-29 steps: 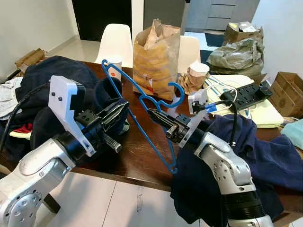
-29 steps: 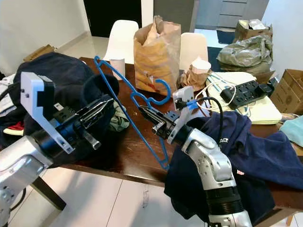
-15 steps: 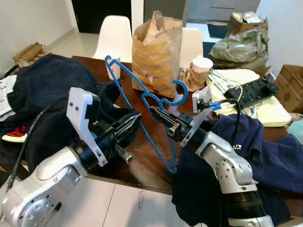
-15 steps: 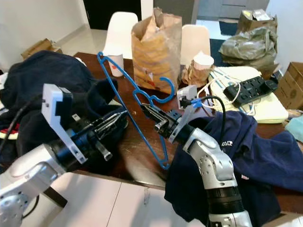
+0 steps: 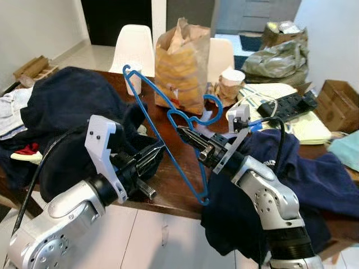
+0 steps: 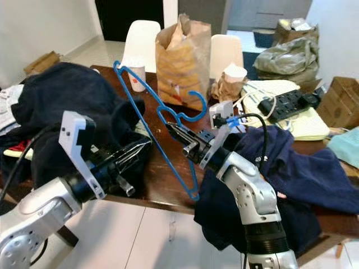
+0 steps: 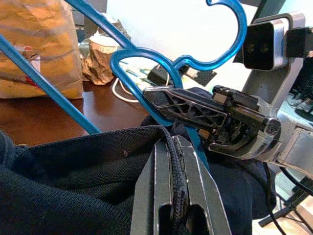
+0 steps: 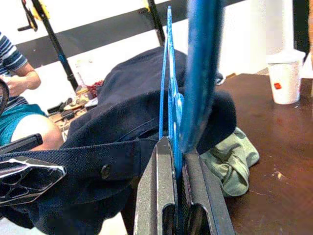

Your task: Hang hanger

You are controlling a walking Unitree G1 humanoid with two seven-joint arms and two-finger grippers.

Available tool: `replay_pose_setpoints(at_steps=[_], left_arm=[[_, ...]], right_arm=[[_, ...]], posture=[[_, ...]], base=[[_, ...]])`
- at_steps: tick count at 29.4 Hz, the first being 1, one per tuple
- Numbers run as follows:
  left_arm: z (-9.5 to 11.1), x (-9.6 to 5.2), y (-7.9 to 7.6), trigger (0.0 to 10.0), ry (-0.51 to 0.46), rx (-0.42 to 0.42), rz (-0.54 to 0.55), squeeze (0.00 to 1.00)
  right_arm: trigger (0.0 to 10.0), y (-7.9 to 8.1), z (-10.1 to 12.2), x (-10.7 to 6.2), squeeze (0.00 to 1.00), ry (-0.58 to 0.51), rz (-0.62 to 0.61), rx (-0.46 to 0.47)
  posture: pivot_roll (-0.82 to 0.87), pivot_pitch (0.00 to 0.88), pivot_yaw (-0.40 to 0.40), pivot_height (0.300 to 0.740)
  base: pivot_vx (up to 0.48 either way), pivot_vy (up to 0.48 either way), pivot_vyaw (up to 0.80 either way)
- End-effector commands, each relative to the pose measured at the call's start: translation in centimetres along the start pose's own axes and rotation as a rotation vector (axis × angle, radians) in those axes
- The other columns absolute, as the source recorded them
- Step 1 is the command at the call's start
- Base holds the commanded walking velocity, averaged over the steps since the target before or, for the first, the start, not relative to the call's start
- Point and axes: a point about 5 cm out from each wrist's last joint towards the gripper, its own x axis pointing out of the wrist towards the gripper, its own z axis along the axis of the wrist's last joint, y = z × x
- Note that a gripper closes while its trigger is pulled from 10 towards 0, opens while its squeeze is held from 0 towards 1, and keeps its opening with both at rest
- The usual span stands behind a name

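Both grippers clamped over the dark wooden table: blue hanger in the right, navy cloth in the left.

The right gripper has its two black fingers pinched narrow on the blue plastic hanger, gripping it just below the hook, and the hanger stands tilted in the air above the table, one corner up near the white paper cup, the other down at the table's near edge. The left gripper is squeezed tight on an edge of the dark navy garment, right beside the hanger's long bar. Behind stands a brown paper bag, with a black power strip off to the right. In the right wrist view, a seated person's arm is visible.
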Motion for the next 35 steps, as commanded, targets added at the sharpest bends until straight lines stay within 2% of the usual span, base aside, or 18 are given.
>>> replay_pose_setpoints(at_steps=[1,26,30,32,35], left_arm=[[-0.3,0.2,-0.3,10.0,0.004,-0.01,-0.023,0.0],[-1.4,0.3,-0.8,10.0,0.027,-0.021,-0.043,0.0],[-2.1,0.4,-0.6,10.0,0.053,-0.011,-0.036,0.0],[-3.3,0.3,0.1,10.0,0.106,0.024,0.014,0.0],[-4.0,0.1,0.6,10.0,0.139,0.046,0.044,0.0]], right_arm=[[10.0,0.1,0.0,0.0,0.0,0.002,0.008,0.004],[10.0,0.2,-0.4,-0.2,0.0,0.04,0.0,-0.003],[10.0,-0.7,-1.3,-0.4,0.0,0.112,-0.07,-0.051],[10.0,-1.8,-1.8,-0.7,0.0,0.169,-0.15,-0.078],[10.0,-2.4,-2.1,-1.0,0.0,0.195,-0.195,-0.091]], posture=[[-0.03,0.046,-0.021,0.74],[-0.03,0.053,-0.017,0.74],[-0.03,0.056,-0.016,0.74],[-0.03,0.057,-0.016,0.74],[-0.03,0.06,-0.013,0.74]], base=[[-0.48,0.0,0.0],[-0.48,0.0,0.0],[-0.087,0.0,-0.72],[0.0,0.0,-0.8],[0.0,0.0,-0.8]])
